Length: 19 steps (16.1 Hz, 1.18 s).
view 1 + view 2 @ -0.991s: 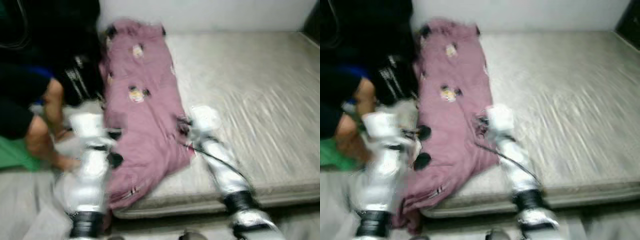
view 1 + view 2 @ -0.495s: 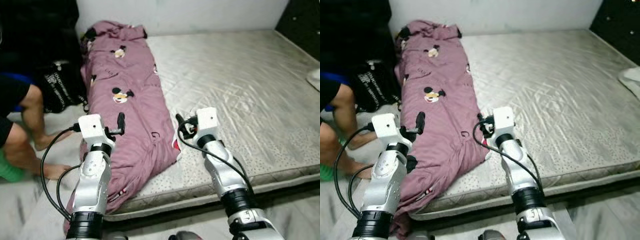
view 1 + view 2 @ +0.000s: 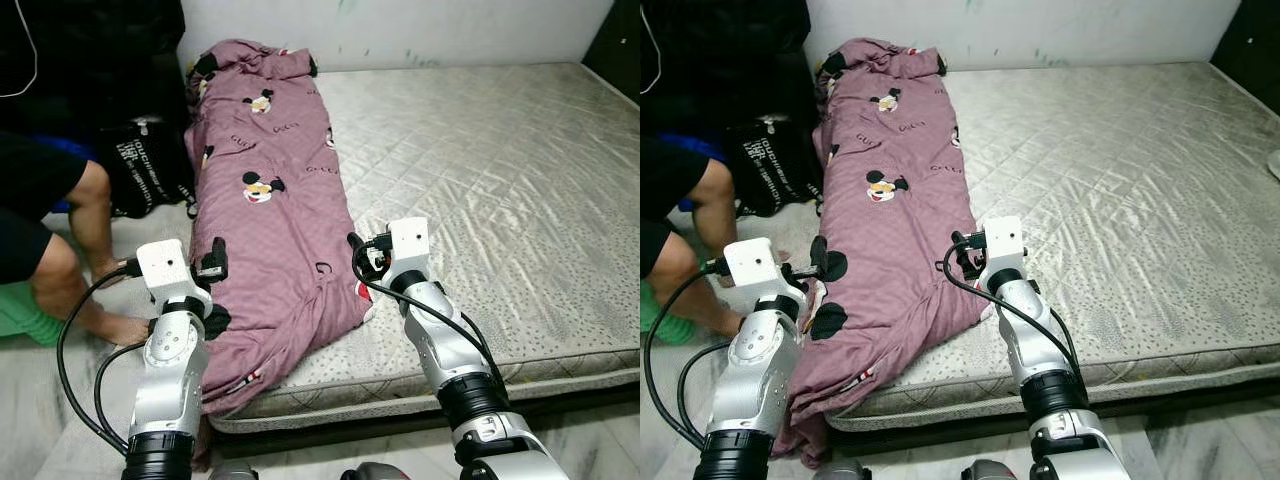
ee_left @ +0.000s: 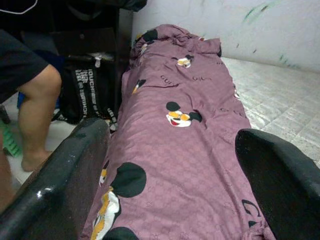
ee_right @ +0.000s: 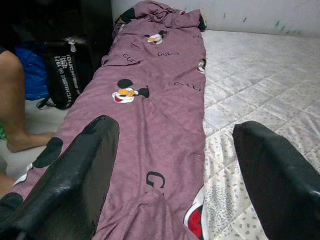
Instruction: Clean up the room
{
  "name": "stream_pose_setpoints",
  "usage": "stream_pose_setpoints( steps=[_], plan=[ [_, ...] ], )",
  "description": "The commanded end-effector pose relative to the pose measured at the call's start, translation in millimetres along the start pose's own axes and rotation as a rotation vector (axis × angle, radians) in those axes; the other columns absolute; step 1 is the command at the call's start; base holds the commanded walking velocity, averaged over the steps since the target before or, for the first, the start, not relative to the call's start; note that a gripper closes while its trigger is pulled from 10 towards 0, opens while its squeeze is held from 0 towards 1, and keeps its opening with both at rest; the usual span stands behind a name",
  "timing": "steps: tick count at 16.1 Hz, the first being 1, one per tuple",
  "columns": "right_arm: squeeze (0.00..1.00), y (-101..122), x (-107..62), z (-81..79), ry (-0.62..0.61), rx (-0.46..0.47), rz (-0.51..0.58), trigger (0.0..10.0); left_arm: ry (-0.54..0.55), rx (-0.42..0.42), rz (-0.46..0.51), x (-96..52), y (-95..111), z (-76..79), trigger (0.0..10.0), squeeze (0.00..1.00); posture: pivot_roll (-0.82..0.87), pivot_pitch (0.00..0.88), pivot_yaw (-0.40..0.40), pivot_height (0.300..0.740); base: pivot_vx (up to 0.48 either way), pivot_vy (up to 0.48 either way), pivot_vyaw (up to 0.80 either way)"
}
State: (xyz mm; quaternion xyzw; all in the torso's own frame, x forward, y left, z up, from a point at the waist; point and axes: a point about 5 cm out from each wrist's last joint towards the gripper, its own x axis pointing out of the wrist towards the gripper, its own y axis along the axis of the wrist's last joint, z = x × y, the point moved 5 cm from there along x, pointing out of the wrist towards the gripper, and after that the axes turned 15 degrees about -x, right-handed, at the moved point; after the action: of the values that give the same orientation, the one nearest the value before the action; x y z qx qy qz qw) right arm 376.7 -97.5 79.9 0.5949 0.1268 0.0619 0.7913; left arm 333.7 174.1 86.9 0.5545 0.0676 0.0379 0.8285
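At the far left a person (image 3: pixel 50 230) sits low beside the bed, two bare legs and dark shorts in view, with a black bag (image 3: pixel 150 175) printed in white letters standing just behind, against the bed's left side. Half a second ago the head camera sat a little differently; the whole scene has shifted, so that is the robot's own movement, not the things'.

The left gripper (image 3: pixel 212 268) has dropped a touch and now hovers at the left edge of the bed, over the part of the blanket that spills toward the floor. Its fingers (image 4: pixel 65 170) are spread wide, holding nothing.

The purple blanket (image 3: pixel 270 200), printed with cartoon mouse heads, lies in a long strip along the bed's left edge, bunched at the far left corner by the wall and hanging over the near left corner.

The right gripper (image 3: pixel 362 255) is at the blanket's inner border near the front edge, fingers (image 5: pixel 87 165) also spread and empty, the cloth between and below them.

To the right the mattress (image 3: pixel 500 190) is bare, quilted grey.

Both arms have settled over the blanket's near end, so I judge a two-handed grasp of it comes next; nothing is gripped yet.
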Motion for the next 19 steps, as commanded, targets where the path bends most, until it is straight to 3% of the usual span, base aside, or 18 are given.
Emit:
stream_pose_setpoints(
  steps=[1,6,19],
  plan=[
    [0.0,1.0,0.3,0.4,0.003,0.011,-0.001,10.0,-0.004,0.013,0.004,-1.4,2.9,0.6,10.0,0.0,0.06,0.044,0.015,0.74,0.0,0.0,0.0],
    [0.0,2.4,-0.3,-1.7,0.014,0.008,0.009,10.0,-0.002,0.013,-0.002,-1.7,2.5,0.6,10.0,0.0,0.06,0.047,0.016,0.74,0.0,0.0,0.0],
    [0.0,5.7,1.3,-1.9,0.041,-0.011,0.029,10.0,0.014,-0.004,0.006,0.3,2.8,1.8,10.0,0.0,0.06,0.034,-0.002,0.602,0.0,0.0,0.0]
  ],
)
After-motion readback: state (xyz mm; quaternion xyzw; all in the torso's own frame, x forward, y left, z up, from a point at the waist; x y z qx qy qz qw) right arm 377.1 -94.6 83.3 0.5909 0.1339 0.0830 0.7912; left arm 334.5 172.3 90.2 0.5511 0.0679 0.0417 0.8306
